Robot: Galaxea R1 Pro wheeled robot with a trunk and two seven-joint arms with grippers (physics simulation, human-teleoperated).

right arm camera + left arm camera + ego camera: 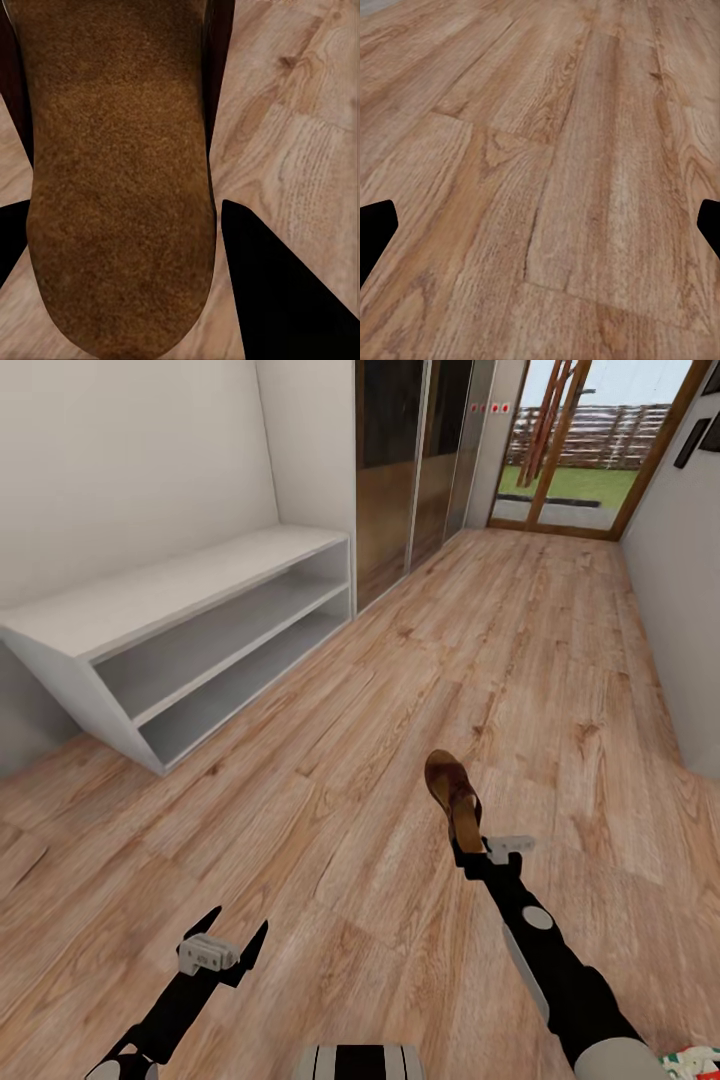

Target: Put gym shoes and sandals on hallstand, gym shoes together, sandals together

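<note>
One sandal is pinched in my right gripper, held by its heel end above the corridor floor with the toe pointing away from me and up. In the right wrist view its brown sole lies between my two dark fingers. I can read no brand or lettering on it in any view.

My left gripper hangs low at the near left with its fingers spread wide and nothing between them; in the left wrist view its black fingertips sit at either edge over bare planks.

The hallstand stands against the left wall, well apart from both my arms. Its flat top and its two long open shelves hold nothing, and its near end slants down to the floor. Between it and my held sandal lies an open run of wood.

Past the rack's far end, dark wood-and-glass panels line the left side, with small red-and-white marks high on the wall beyond, too small to read. The corridor runs on to a glazed door showing grass and a fence. A pale wall closes the right side. A scrap of white, green and red shows at the lower right corner, by my right arm; I cannot tell what it is.
</note>
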